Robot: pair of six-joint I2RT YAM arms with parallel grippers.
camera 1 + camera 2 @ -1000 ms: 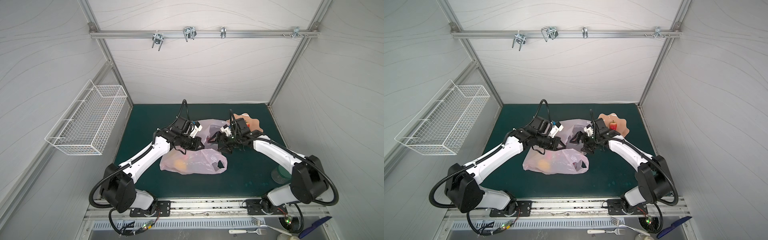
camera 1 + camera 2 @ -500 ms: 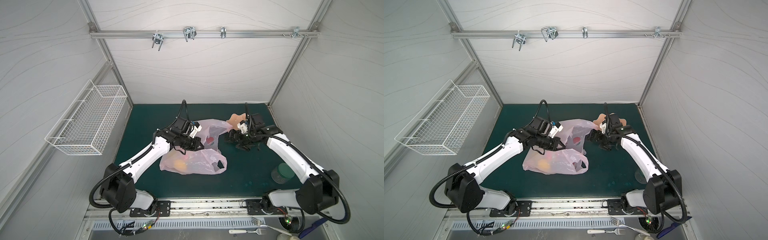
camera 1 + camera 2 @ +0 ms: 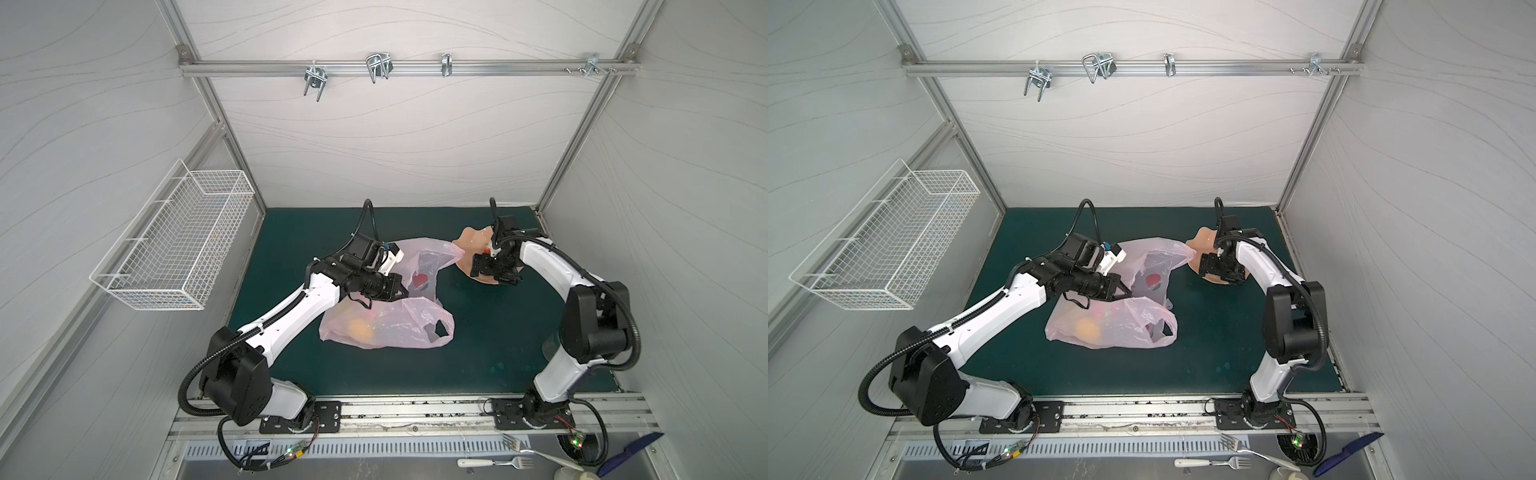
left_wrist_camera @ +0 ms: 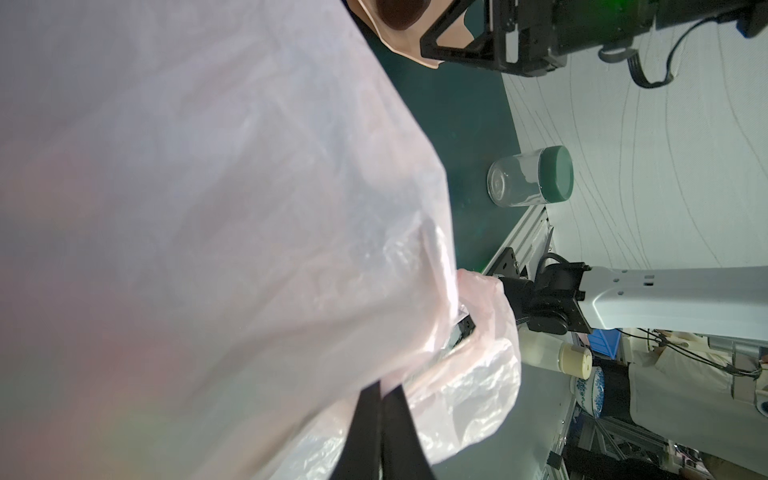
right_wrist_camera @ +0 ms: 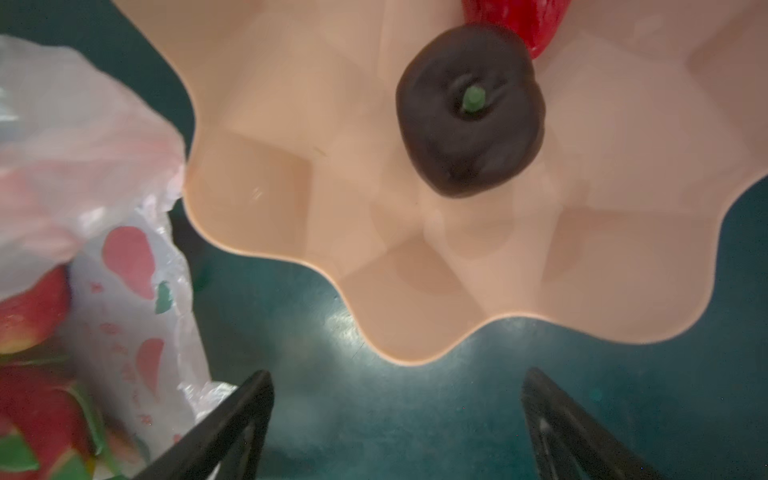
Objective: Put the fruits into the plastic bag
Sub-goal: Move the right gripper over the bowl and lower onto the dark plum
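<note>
Left gripper [image 3: 402, 292]: fingers closed tight on a fold of the plastic bag [image 3: 386, 332], holding that side up off the mat. Right gripper [image 5: 395, 419]: jaws wide, nothing between them, hanging by the wavy rim of the plate [image 5: 291, 208]. Count: 1 bag, 1 plate, 2 fruits on the plate. These are a dark round fruit [image 5: 469, 112], green stem pointing at the wrist camera, touching a strawberry [image 5: 515, 25] cut by the frame edge. Through the bag: 1 orange-yellow fruit [image 3: 358, 328]; at its mouth 1 dragon fruit [image 5: 37, 419] and 1 more red fruit [image 5: 29, 307]. Surface: dark green mat [image 3: 478, 340]. Room: white panel walls, 1 wire basket [image 3: 174, 249] on the left wall, 1 rail [image 3: 415, 68] with four metal fittings. Bag's flat part lies long across both top views, one handle loop [image 3: 436, 311] toward the right arm. Raised mouth faces the plate, its tip just beside the rim.
</note>
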